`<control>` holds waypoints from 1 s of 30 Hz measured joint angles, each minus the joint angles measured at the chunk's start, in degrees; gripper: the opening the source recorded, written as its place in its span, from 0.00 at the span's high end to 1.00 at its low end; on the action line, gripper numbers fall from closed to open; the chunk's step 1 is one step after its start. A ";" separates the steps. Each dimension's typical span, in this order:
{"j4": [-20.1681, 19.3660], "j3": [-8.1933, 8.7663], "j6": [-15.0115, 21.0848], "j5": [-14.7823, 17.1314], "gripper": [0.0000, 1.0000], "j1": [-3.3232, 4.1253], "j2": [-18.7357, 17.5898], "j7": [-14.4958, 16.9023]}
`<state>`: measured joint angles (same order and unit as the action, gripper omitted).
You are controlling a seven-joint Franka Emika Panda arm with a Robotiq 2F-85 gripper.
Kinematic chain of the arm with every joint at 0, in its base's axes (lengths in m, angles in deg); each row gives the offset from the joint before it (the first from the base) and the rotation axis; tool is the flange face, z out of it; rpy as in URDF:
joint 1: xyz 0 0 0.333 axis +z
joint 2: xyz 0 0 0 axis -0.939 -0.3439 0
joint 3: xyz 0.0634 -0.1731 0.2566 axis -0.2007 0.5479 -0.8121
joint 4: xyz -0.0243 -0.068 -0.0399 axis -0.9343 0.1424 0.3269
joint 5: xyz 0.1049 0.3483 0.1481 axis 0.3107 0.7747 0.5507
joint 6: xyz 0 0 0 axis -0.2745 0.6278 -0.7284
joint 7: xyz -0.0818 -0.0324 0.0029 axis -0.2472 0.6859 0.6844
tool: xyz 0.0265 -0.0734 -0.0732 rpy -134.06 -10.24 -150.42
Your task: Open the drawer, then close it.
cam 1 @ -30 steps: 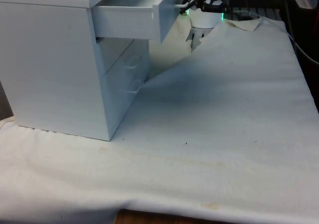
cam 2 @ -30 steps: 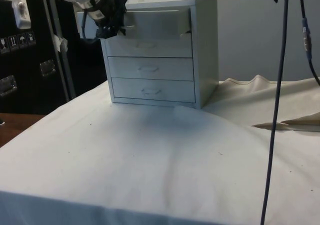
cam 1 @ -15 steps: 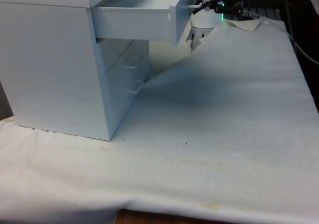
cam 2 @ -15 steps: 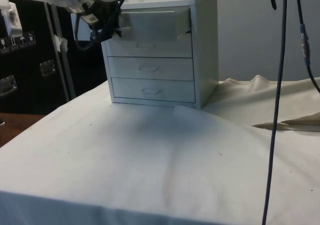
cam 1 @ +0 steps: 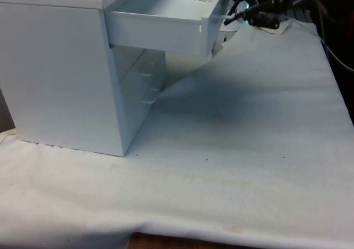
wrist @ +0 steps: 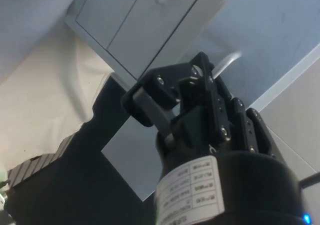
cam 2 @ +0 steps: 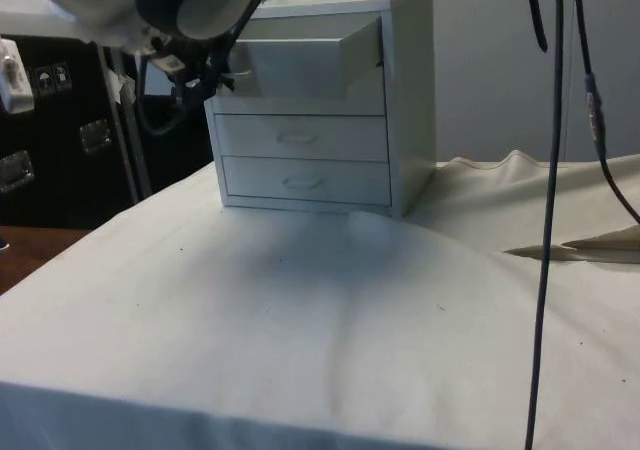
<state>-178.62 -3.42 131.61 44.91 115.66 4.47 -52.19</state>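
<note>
Sliding further out over the last second, the top drawer (cam 1: pixel 166 22) of the white chest (cam 1: pixel 61 72) on the tabletop (cam 1: pixel 249 138) now stands well open, so the opening half looks nearly done. The hand (cam 1: pixel 235 15) sits at the drawer's front, apparently closed around its handle (cam 1: pixel 229 17).

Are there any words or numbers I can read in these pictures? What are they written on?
White label on the gripper's round body in the wrist view: printed lines, too blurred to read.
Small white stickers on the dark cabinet in the side view: little symbols, too small to read.
Chest of drawers and white cloth: no writing on them.
</note>
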 measured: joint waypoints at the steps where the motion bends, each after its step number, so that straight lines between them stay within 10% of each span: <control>1: 0.11 -0.11 -0.06 0.00 1.00 0.00 -0.34 -0.29; 21: 2.41 -1.60 -3.27 -0.69 1.00 0.40 -3.15 -2.52; 30: 3.72 -3.09 -5.10 -0.69 0.51 0.46 -3.72 -3.95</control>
<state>-174.90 -6.52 126.51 44.22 116.12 0.74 -56.14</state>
